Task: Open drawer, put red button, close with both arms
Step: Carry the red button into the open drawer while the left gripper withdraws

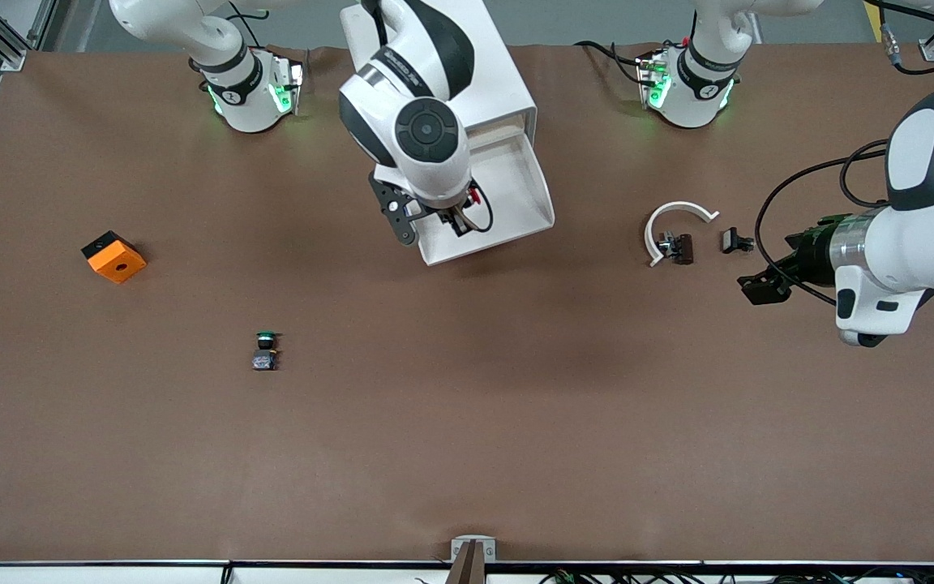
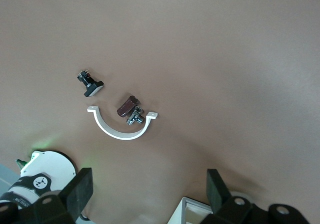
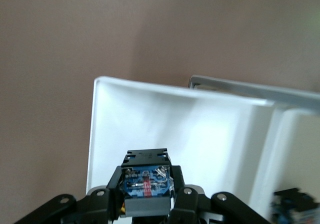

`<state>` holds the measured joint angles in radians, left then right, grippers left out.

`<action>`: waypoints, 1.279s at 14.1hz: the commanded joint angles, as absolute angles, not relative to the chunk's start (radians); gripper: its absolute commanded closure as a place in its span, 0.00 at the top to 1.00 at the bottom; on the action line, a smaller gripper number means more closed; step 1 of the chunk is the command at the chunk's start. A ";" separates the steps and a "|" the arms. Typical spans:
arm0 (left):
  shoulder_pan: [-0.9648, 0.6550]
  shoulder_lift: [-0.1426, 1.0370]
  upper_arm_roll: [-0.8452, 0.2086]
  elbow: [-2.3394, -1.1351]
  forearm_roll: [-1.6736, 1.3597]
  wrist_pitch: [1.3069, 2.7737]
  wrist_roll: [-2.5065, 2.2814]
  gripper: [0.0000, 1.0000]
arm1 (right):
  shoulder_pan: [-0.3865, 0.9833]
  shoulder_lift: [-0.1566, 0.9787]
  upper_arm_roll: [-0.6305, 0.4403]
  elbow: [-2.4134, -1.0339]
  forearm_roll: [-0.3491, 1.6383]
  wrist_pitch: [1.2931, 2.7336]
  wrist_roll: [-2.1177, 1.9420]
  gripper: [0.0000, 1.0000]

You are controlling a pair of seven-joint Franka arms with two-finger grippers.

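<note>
The drawer (image 1: 525, 191) stands pulled out of the white cabinet (image 1: 499, 89), toward the front camera. My right gripper (image 1: 452, 217) hangs over the open drawer and is shut on the red button (image 1: 475, 195). In the right wrist view the button's blue-grey base block (image 3: 146, 176) sits between the right gripper's (image 3: 146, 196) fingers, above the drawer's white inside (image 3: 210, 134). The red cap is hidden there. My left gripper (image 1: 762, 288) is open and empty over the table at the left arm's end. It shows open in the left wrist view (image 2: 148, 190).
A green-capped button (image 1: 266, 349) and an orange cube (image 1: 113, 256) lie toward the right arm's end. A white arc (image 1: 675, 221), a small dark part (image 1: 681, 248) and a black clip (image 1: 735, 240) lie beside the left gripper; they also show in the left wrist view, the arc (image 2: 121, 130).
</note>
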<state>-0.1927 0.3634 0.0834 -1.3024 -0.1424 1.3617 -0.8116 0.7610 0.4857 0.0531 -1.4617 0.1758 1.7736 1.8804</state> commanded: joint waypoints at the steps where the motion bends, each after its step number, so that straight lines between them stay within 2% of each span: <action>1: -0.199 0.322 0.075 -1.348 -0.121 1.414 -0.785 1.00 | 0.795 0.511 0.040 -1.453 0.187 1.792 1.922 0.39; 5: -0.202 0.319 0.006 -1.409 -0.121 1.503 -0.714 1.00 | 0.818 0.544 0.040 -1.456 0.189 1.827 1.922 0.41; 8: -0.202 0.308 -0.082 -1.469 -0.121 1.584 -0.680 1.00 | 0.825 0.555 0.040 -1.456 0.189 1.830 1.922 0.47; 9: -0.202 0.293 -0.112 -1.508 -0.121 1.644 -0.680 1.00 | 0.825 0.555 0.040 -1.456 0.192 1.830 1.922 0.56; 11: -0.202 0.294 -0.153 -1.574 -0.121 1.763 -0.672 1.00 | 0.824 0.555 0.040 -1.456 0.193 1.830 1.922 0.60; 12: -0.204 0.293 -0.176 -1.619 -0.121 1.810 -0.660 1.00 | 0.824 0.555 0.040 -1.456 0.193 1.829 1.921 0.69; 13: -0.204 0.288 -0.205 -1.667 -0.121 1.860 -0.655 1.00 | 0.821 0.554 0.040 -1.456 0.195 1.827 1.921 0.96; 14: -0.204 0.290 -0.224 -1.698 -0.121 1.918 -0.655 1.00 | 0.819 0.551 0.040 -1.454 0.195 1.821 1.921 1.00; 18: -0.271 0.321 -0.236 -1.791 -0.123 2.084 -0.681 1.00 | 0.786 0.493 0.037 -1.450 0.196 1.783 1.904 1.00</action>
